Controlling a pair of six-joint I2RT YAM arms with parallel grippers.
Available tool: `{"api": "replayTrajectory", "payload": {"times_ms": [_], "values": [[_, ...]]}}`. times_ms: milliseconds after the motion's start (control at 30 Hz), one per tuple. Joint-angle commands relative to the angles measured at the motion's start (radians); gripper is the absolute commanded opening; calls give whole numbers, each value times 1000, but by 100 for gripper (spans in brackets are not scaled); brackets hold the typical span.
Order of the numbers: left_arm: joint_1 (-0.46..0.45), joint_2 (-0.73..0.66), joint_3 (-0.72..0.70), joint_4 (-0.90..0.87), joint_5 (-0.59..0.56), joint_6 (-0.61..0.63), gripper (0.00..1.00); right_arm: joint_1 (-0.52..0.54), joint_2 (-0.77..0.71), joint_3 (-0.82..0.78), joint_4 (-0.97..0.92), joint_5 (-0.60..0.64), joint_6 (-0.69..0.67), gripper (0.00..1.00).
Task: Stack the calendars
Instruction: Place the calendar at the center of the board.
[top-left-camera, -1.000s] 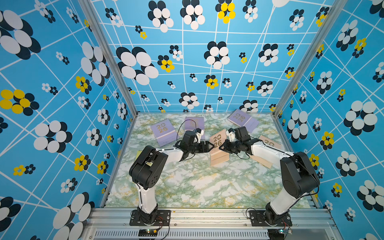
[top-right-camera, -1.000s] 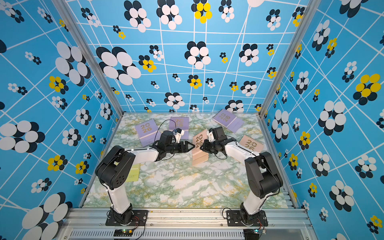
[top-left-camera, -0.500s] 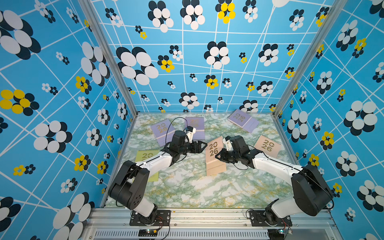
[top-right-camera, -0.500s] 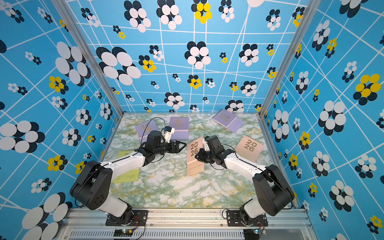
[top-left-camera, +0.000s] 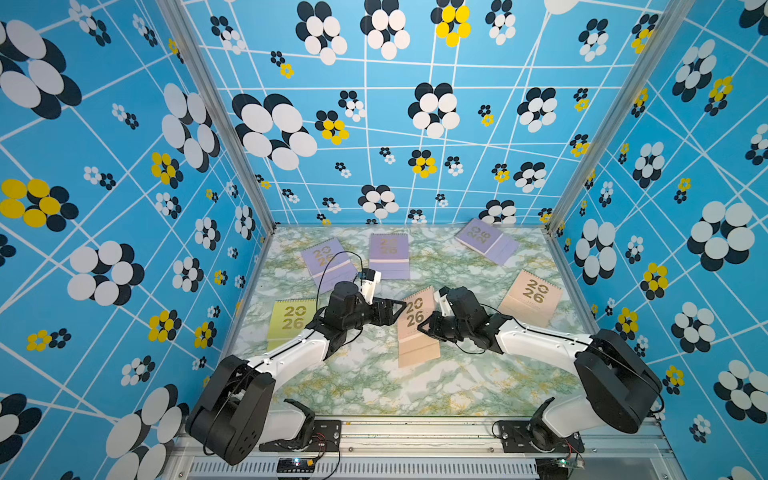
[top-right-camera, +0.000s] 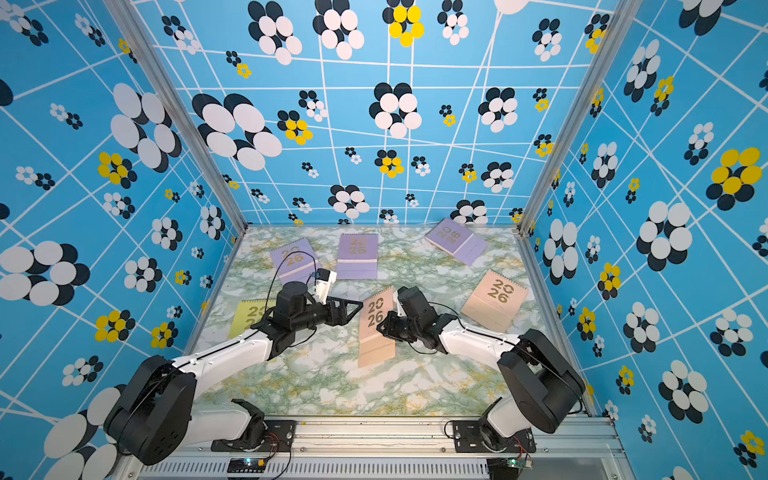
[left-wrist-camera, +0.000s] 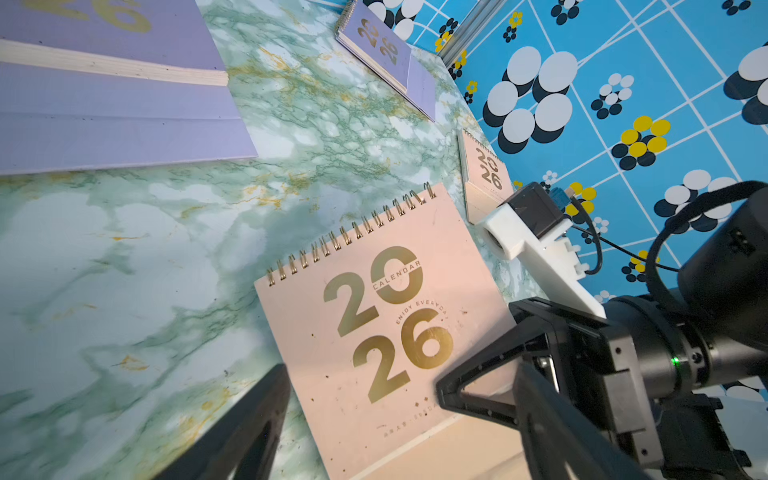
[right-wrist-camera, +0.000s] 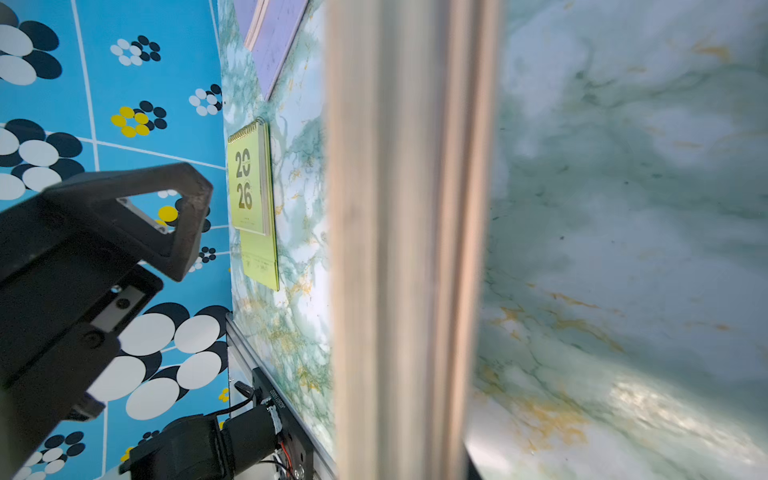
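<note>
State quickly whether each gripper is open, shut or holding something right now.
Left gripper: jaws open, holding nothing.
Right gripper: jaws shut on the middle peach calendar.

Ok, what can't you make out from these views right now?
- Right wrist view: the held peach calendar is a blurred band hiding the right gripper's contact.
- Top views: the left arm covers part of the yellow calendar.
- Top views: whether the peach calendar's lower edge touches the table is unclear.
- Left wrist view: the nearest lilac calendar is cut off by the frame.
</note>
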Motion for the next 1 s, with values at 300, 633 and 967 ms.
{"api": "replayTrajectory", "payload": {"times_ms": [300,633,967], "values": [[-22,76,-88,208,41,-36,86,49,111,-19,39,36,104,0],[-31,196,-133,398,74,-121,86,50,143,26,-117,64,84,7],[-67,194,-125,356,30,-93,86,50,140,50,-184,91,62,25]]}}
